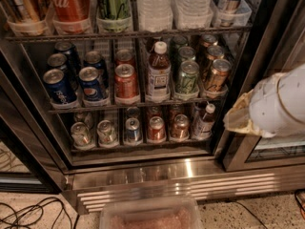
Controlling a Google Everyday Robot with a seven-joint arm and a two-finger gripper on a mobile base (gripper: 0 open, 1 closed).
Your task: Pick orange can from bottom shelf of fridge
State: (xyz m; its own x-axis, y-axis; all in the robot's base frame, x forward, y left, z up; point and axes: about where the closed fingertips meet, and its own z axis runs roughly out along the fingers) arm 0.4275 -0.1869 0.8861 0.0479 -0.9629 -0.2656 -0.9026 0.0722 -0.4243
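Note:
The orange can [180, 126] stands upright at the front of its lane on the bottom shelf [143, 147] of the fridge [181, 170], between a red can [156, 128] on its left and a small bottle [204, 121] on its right. My gripper [234, 118], white with tan tips, hangs at the right in front of the dark door frame. It is outside the shelf, at about the can's height and well to its right, touching nothing.
More small cans [106, 131] fill the bottom shelf's left lanes. The rack above holds Pepsi cans [59, 86], a red can [126, 81], a bottle [158, 73], green cans [187, 77] and golden-brown cans [217, 74]. A clear bin [150, 215] and cables [28, 213] lie on the floor.

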